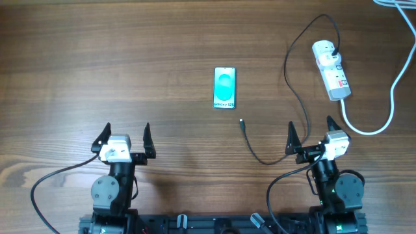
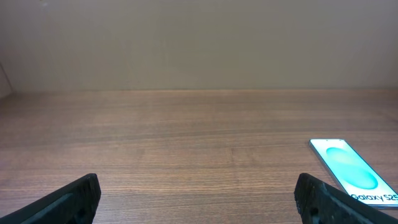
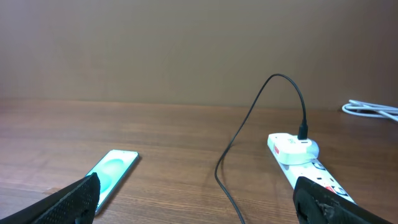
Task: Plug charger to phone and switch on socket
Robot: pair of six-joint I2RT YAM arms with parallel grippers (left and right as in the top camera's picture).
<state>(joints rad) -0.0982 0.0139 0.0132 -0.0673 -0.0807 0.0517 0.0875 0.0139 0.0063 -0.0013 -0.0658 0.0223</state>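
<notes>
phone (image 1: 224, 88) lies flat on the wood table (image 1: 97, 65), a bit above the middle of the top view. its screen is bright blue-green and faces up. the white strip with words is at its lower end.

charger (image 1: 286, 68) is a thin black wire. its small tip (image 1: 242, 121) lies on the table just below and right of the phone, not touching it. the wire bends down, then runs up the right side of the frame and loops over to a white plug (image 1: 323, 49). the plug sits in the top end of the socket (image 1: 333, 71), a long white strip in the upper right of the frame. a thick white cord (image 1: 392, 104) comes out of the socket's lower end and curls off to the right edge.

left hand (image 1: 127, 127) is in the lower left of the frame. its two fingers are spread wide and hold nothing. in its own camera the phone (image 2: 351, 171) shows at the lower right, and only bare wood lies between the fingers.

right hand (image 1: 311, 123) is in the lower right of the frame, spread wide too, with nothing in it. the black wire passes close by its left finger in the top view, and i cannot tell if they touch. its camera shows the phone (image 3: 112, 171) at the lower left and the socket (image 3: 311, 171) at the lower right.
</notes>
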